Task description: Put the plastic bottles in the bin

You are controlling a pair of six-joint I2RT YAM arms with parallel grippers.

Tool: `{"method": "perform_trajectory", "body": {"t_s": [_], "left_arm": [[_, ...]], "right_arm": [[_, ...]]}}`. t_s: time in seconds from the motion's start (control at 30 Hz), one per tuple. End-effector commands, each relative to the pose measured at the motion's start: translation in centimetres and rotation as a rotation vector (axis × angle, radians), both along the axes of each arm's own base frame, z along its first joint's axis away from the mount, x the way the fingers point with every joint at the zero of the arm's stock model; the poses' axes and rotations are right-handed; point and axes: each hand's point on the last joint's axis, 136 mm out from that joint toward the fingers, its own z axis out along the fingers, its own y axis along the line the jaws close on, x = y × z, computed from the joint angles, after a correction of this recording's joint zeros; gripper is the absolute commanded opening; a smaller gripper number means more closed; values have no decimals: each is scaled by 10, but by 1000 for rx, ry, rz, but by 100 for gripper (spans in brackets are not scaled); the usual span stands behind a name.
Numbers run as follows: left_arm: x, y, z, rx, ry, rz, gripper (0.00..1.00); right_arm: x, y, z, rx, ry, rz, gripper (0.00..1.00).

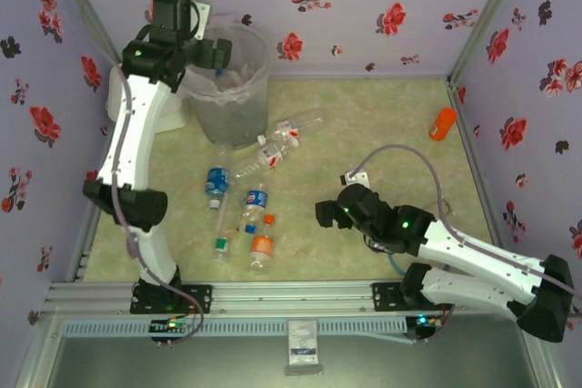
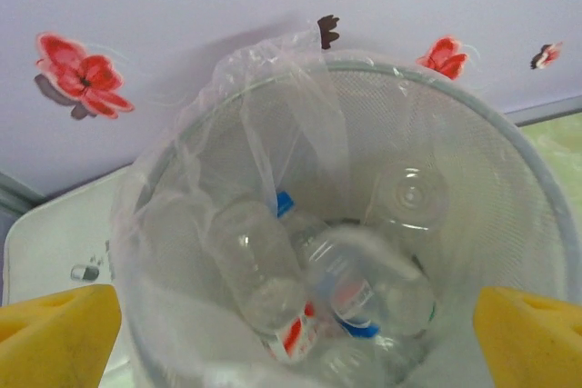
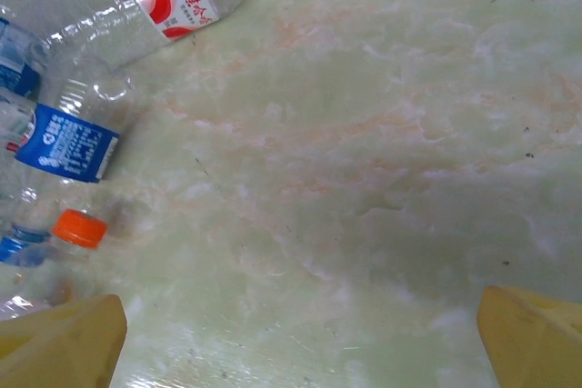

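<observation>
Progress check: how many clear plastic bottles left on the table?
6 clear bottles: two farthest, two blue-labelled mid-cluster, green- and orange-labelled nearest. Overlap may hide more.

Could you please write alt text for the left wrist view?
Several clear plastic bottles lie inside the bag-lined grey bin, seen from above. The open left gripper frames it, yellow fingertips at the lower corners.

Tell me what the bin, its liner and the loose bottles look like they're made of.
Bin: probably grey metal mesh, matt; light passes through its finely textured wall. Liner: thin clear plastic film, glossy, crinkled over the rim. Bottles: clear glossy plastic, apparently thin; the tabletop shows through them.
</observation>
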Motion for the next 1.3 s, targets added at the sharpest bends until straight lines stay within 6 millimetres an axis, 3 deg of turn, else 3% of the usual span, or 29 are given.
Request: {"method": "perform_trajectory", "body": {"t_s": [0.0,0.17,0.27,0.37,0.43,0.57,0.67,0.87,0.97,1.1,1.27], "left_arm": [[-34,-1,15,-73,-22,-7,100],[-79,-7,9,-187,-36,-19,100],[-105,-16,-10,-236,4,-43,100],[-134,-24,-38,-270,57,-60,100],[-151,-27,-57,-322,84,-60,100],[-186,-34,-100,-423,181,-77,98],[-211,-28,-130,-466,253,-42,97],[-256,-17,-173,-539,378,15,96],[-281,-28,-201,-565,485,7,95],[-310,-44,-238,-555,583,17,95],[-335,-71,-273,-462,649,4,95]], "right_arm": [[-2,4,6,69,70,-59,98],[-2,19,9,150,113,-67,94],[-2,34,9,204,145,-56,89],[-2,53,4,240,189,-34,75],[-3,64,-1,236,210,-20,71],[-9,96,-16,257,274,24,70],[-15,124,-24,288,315,62,70],[-18,158,-41,293,362,81,77],[-8,139,-45,266,321,-7,80],[13,75,-39,187,225,-159,85],[21,11,-31,133,192,-253,94]]}}
